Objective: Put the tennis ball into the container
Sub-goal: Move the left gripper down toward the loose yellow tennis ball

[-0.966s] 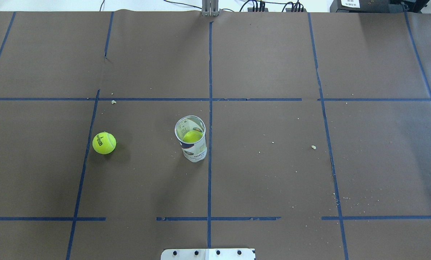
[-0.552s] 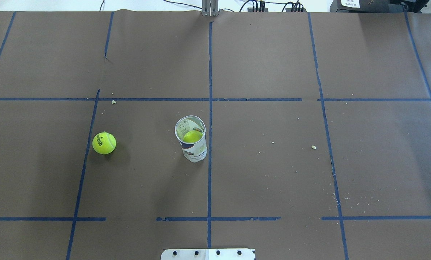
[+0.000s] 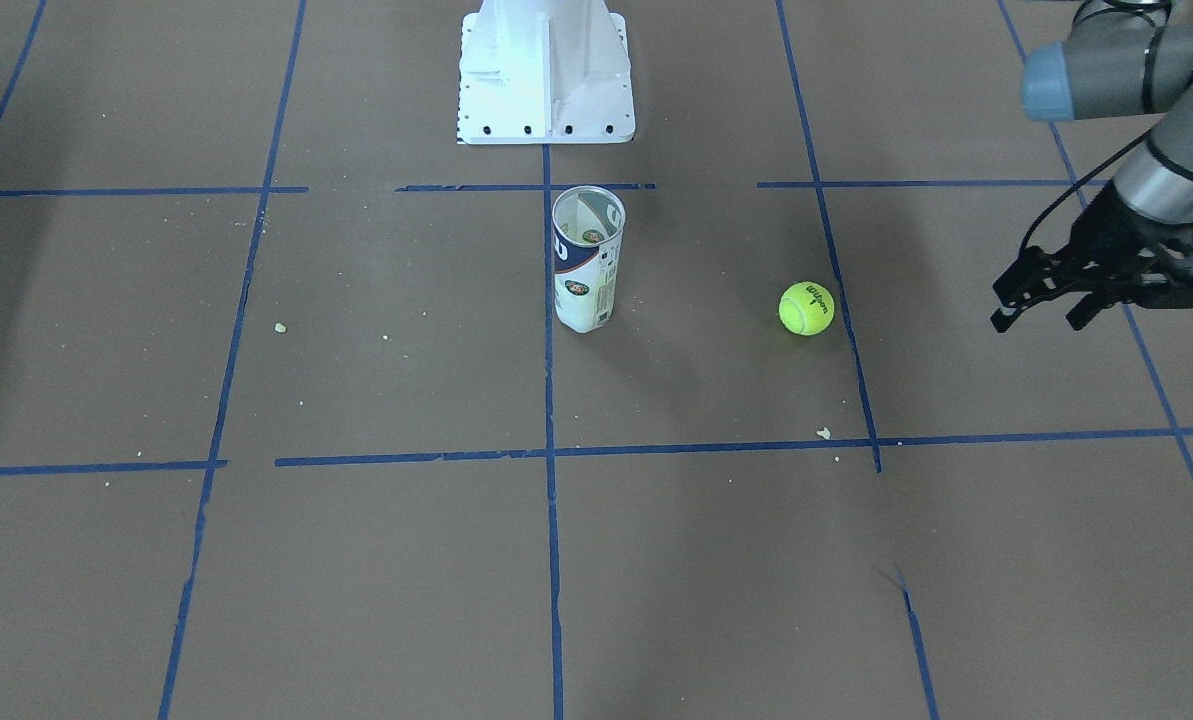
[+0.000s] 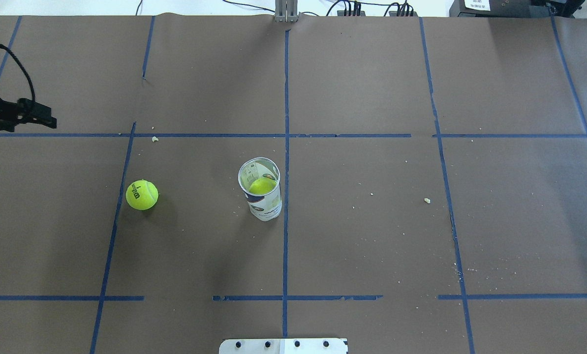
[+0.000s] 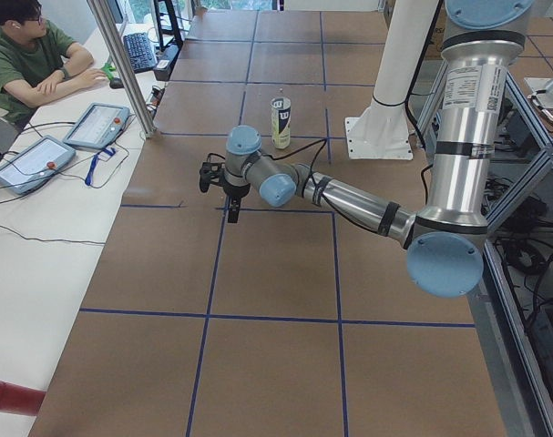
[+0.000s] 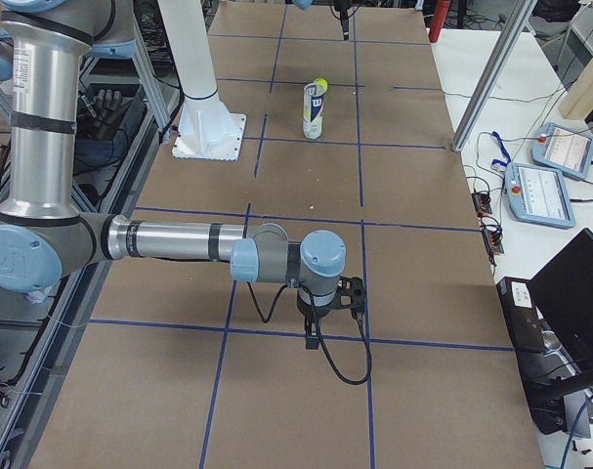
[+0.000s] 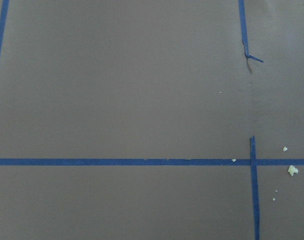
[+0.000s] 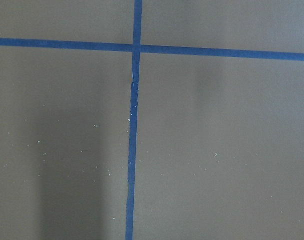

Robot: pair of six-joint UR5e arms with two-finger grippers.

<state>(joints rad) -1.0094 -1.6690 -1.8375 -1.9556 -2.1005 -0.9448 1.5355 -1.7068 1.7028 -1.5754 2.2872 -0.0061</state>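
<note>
L jaws well apart frm tennis ball.

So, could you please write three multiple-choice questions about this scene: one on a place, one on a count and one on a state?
1. In the overhead view, where is the loose tennis ball relative to the container?
A. left of it, apart
B. right of it, apart
C. leaning on it

2. How many yellow-green balls are visible?
A. one
B. two
C. four

3. How does the container stand?
A. on its side
B. upright, top open
C. upright, lid on

Answers:
1 A: it lies on the table, left of the container, with a clear gap.
2 B: one on the table, and a second ball inside the container.
3 B: its rim faces up and the inside shows.
</note>
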